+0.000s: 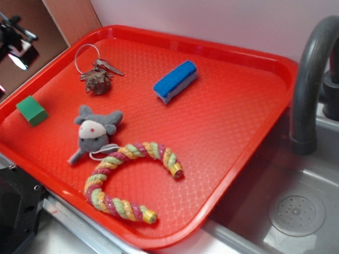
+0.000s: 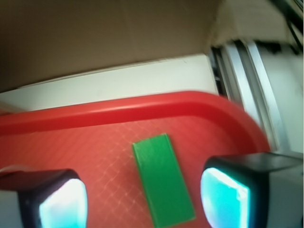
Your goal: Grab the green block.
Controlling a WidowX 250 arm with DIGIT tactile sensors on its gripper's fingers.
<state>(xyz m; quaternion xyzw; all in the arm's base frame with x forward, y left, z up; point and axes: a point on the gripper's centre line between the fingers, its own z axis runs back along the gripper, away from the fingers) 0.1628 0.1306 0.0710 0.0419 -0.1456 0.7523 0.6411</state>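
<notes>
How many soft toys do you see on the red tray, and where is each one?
2. The grey toy mouse lies left of the middle of the red tray. The curved rope toy lies just in front of it, near the front rim. None seems hidden.

Bright, even light; wrist view blurred throughout.

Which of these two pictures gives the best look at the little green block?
The wrist view: the green block fills the middle, lying between the open gripper fingers on the red tray. The exterior view shows it small, near the tray's left edge.
</notes>
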